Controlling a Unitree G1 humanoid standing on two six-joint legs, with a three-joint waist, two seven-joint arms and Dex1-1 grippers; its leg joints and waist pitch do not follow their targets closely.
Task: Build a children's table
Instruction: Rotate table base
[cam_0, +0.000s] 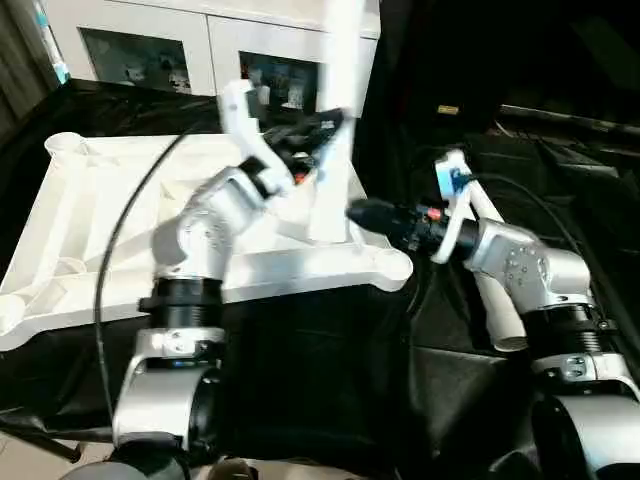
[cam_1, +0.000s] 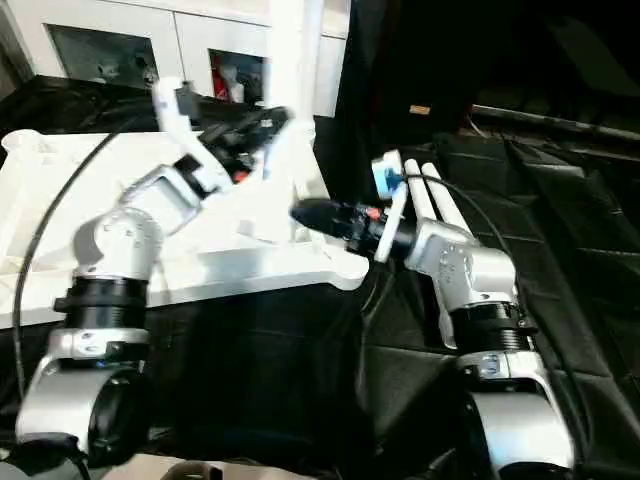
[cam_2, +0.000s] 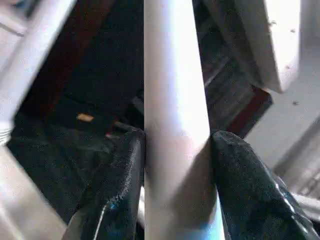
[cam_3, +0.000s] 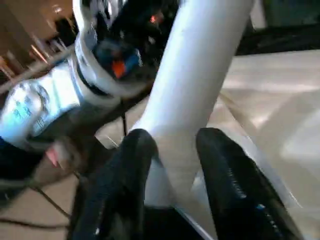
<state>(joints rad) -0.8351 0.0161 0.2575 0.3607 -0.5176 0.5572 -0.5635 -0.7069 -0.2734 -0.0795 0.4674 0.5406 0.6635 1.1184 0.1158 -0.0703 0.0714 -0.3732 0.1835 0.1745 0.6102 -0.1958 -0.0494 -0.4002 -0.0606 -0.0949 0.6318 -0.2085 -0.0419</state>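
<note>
The white tabletop (cam_0: 90, 200) lies underside up on black cloth. One white leg (cam_0: 338, 100) stands upright at its near right corner socket. My left gripper (cam_0: 325, 135) is shut on this leg partway up, and its fingers (cam_2: 122, 170) press both sides of the tube (cam_2: 172, 100). My right gripper (cam_0: 355, 212) reaches in from the right at the foot of the leg. Its two fingers (cam_3: 135, 160) stand apart, open, with the leg's lower end (cam_3: 200, 75) just beyond and between them. Two more legs (cam_1: 440, 205) lie on the cloth under my right forearm.
A white glass-door cabinet (cam_0: 150, 40) stands behind the tabletop. Black cloth (cam_0: 330, 360) covers the surface in front and to the right. A black cable (cam_0: 120, 230) hangs over the tabletop by my left arm.
</note>
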